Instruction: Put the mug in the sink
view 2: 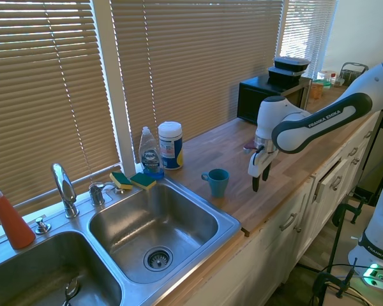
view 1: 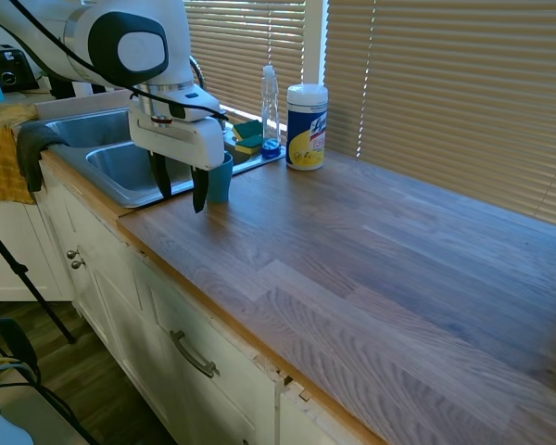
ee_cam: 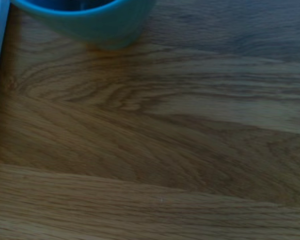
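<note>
The teal mug [view 2: 216,182] stands upright on the wooden table [view 2: 242,159] just beside the sink [view 2: 204,252] rim, near the hand [view 2: 260,176] but not touching it, while the hand hangs over the table, fingers parted and holding nothing.

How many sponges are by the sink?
2. Both sponges lie side by side on the sink rim, beside the dish soap bottle. More could be hidden elsewhere.

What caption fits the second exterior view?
Open pincer hovers beside the teal mug on the counter, near the sink.
</note>
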You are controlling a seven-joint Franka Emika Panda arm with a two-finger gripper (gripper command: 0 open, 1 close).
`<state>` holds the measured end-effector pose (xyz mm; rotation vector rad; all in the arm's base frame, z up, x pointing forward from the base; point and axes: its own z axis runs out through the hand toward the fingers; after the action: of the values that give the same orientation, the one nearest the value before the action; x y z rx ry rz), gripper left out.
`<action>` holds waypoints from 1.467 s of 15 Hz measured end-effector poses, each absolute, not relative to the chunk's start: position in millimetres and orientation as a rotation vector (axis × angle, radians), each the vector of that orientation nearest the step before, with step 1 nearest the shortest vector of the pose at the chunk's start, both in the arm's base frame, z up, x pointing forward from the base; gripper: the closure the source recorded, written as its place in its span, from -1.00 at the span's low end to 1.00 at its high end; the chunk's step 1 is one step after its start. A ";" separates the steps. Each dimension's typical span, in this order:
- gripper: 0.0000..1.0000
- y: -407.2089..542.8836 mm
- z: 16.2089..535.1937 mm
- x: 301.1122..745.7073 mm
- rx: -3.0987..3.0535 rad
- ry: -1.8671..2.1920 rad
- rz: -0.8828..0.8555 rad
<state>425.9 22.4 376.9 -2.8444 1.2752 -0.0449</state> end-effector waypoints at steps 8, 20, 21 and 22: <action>-1.00 24.8 418.8 449.7 -2.799 1.266 -0.160; -1.00 46.1 431.9 549.2 -2.722 1.337 -0.172; -1.00 48.1 424.9 556.9 -2.717 1.356 -0.160; -1.00 48.3 415.9 562.7 -2.715 1.370 -0.144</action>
<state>562.7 48.3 415.9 -2.7154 1.3702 -0.1442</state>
